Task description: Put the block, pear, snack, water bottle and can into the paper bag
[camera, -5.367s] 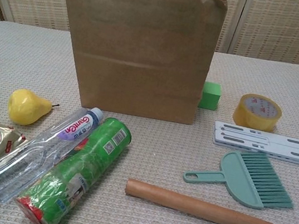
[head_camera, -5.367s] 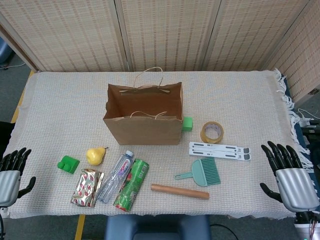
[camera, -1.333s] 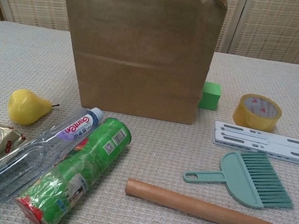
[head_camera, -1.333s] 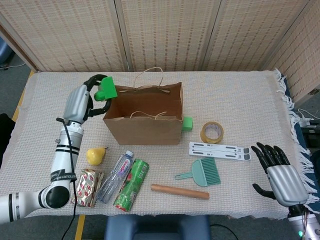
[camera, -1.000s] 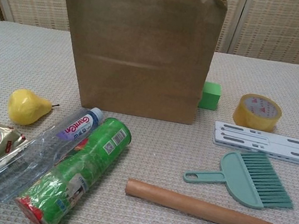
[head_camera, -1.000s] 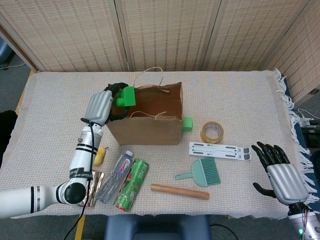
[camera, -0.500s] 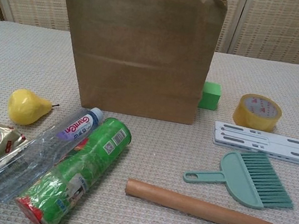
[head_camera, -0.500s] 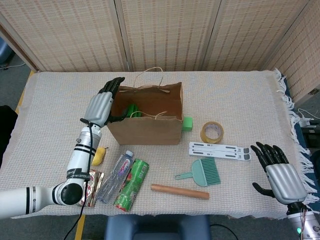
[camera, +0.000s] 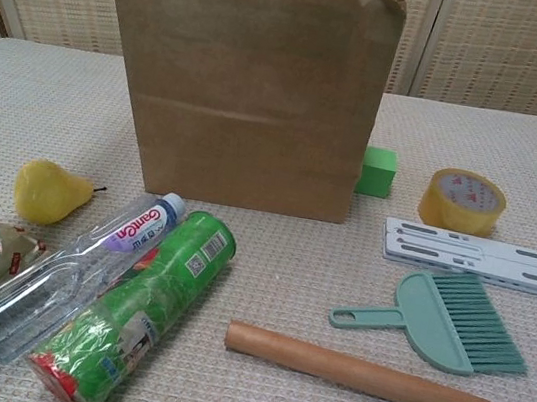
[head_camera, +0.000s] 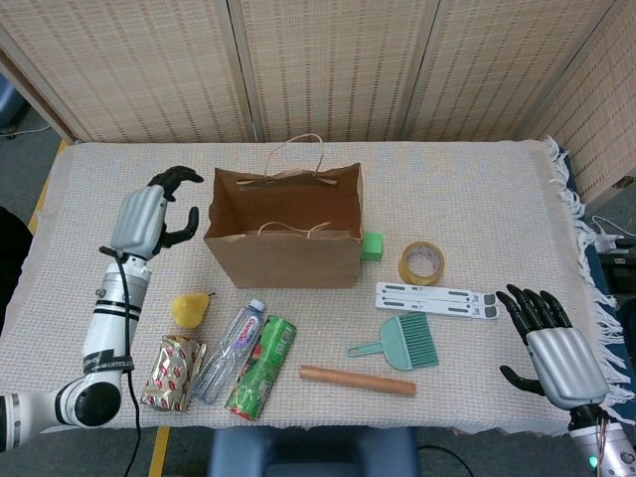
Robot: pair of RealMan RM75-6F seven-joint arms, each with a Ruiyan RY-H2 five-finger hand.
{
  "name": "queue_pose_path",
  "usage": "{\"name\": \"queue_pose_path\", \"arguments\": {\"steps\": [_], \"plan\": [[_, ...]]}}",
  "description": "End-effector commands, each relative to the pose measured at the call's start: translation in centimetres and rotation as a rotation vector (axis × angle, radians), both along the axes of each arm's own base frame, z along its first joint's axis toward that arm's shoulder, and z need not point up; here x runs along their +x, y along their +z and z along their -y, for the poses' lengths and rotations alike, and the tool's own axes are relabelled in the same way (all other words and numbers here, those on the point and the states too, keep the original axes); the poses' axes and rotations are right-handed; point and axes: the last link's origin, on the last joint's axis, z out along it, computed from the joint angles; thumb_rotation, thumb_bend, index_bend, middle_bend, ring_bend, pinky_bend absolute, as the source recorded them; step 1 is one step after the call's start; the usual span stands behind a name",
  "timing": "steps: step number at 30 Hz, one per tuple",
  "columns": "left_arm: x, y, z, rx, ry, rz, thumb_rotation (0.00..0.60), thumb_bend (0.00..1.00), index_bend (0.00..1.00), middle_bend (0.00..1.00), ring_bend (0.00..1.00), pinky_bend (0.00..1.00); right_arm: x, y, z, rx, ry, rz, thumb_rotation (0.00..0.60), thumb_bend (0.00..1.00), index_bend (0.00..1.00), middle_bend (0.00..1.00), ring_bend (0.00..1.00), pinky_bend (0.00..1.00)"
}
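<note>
Brown paper bag (head_camera: 285,238) stands upright mid-counter; the left hand (head_camera: 149,220) hovers beside it, fingers apart, empty.
Next likely calls for the yellow pear (head_camera: 189,309) below that hand; the right hand (head_camera: 556,353) idles, fingers spread.

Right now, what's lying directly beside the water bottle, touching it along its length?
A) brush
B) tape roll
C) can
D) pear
C: the green can lies alongside the bottle, pressed against it in both views. The pear sits apart to the left, and the tape and brush are off to the right.
</note>
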Motion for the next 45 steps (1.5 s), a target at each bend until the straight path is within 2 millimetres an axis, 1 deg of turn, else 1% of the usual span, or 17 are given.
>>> {"name": "queue_pose_path", "arguments": {"steps": [1,3,4,6,8,11,13,16,18,22,32,37,39,45], "plan": [[-4.0,2.0,1.8,0.021,0.049,-0.015,0.600,0.53,0.29,0.25,0.25,0.40,0.0,0.0,0.0,0.002,0.000,0.003,0.600,0.10,0.00,0.00,0.00,0.00],[-5.7,2.2,2.8,-0.005,0.060,-0.042,0.600,0.53,0.29,0.28,0.27,0.41,0.1,-0.1,-0.1,0.006,0.001,0.004,0.600,0.10,0.00,0.00,0.00,0.00],[-6.9,2.3,3.6,-0.030,0.063,-0.069,0.600,0.53,0.29,0.28,0.27,0.41,0.1,-0.2,-0.1,0.010,0.001,0.004,0.600,0.10,0.00,0.00,0.00,0.00],[-8.6,2.1,4.9,-0.075,0.060,-0.118,0.600,0.48,0.29,0.27,0.27,0.41,0.1,-0.3,-0.1,0.015,0.001,0.005,0.600,0.09,0.00,0.00,0.00,0.00],[-10.3,1.6,6.2,-0.122,0.053,-0.168,0.600,0.44,0.28,0.27,0.27,0.40,0.2,-0.4,-0.1,0.021,0.001,0.005,0.600,0.10,0.00,0.00,0.00,0.00],[-12.2,0.3,7.9,-0.184,0.027,-0.231,0.600,0.42,0.25,0.26,0.25,0.40,0.3,-0.6,-0.2,0.028,0.005,0.002,0.600,0.10,0.00,0.00,0.00,0.00],[-13.3,-0.7,8.9,-0.232,0.003,-0.295,0.600,0.41,0.21,0.23,0.21,0.37,0.3,-0.7,-0.3,0.031,0.007,0.000,0.600,0.10,0.00,0.00,0.00,0.00],[-14.3,-2.3,10.1,-0.305,-0.034,-0.379,0.600,0.38,0.11,0.11,0.10,0.26,0.5,-0.9,-0.3,0.037,0.012,-0.003,0.600,0.10,0.00,0.00,0.00,0.00],[-14.4,-3.2,10.6,-0.326,-0.055,-0.389,0.600,0.37,0.06,0.04,0.05,0.22,0.5,-1.0,-0.3,0.040,0.015,-0.004,0.600,0.10,0.00,0.00,0.00,0.00],[-14.2,-5.1,10.8,-0.359,-0.086,-0.392,0.600,0.37,0.04,0.01,0.02,0.20,0.5,-1.2,-0.2,0.045,0.014,-0.008,0.600,0.10,0.00,0.00,0.00,0.00],[-12.5,-8.8,9.2,-0.423,-0.096,-0.399,0.600,0.37,0.02,0.00,0.01,0.20,0.3,-1.3,-0.1,0.046,0.003,-0.015,0.600,0.10,0.00,0.00,0.00,0.00],[-12.0,-10.6,8.8,-0.459,-0.091,-0.415,0.600,0.36,0.00,0.00,0.00,0.17,0.1,-1.2,-0.1,0.043,-0.007,-0.015,0.600,0.10,0.00,0.00,0.00,0.00],[-11.8,-11.2,8.4,-0.460,-0.092,-0.417,0.600,0.36,0.00,0.00,0.00,0.15,0.0,-1.2,-0.1,0.045,-0.011,-0.015,0.600,0.10,0.00,0.00,0.00,0.00],[-10.9,-12.9,7.2,-0.460,-0.101,-0.433,0.600,0.35,0.00,0.00,0.00,0.14,-0.2,-1.2,0.0,0.051,-0.025,-0.016,0.600,0.10,0.00,0.00,0.00,0.00]]}}
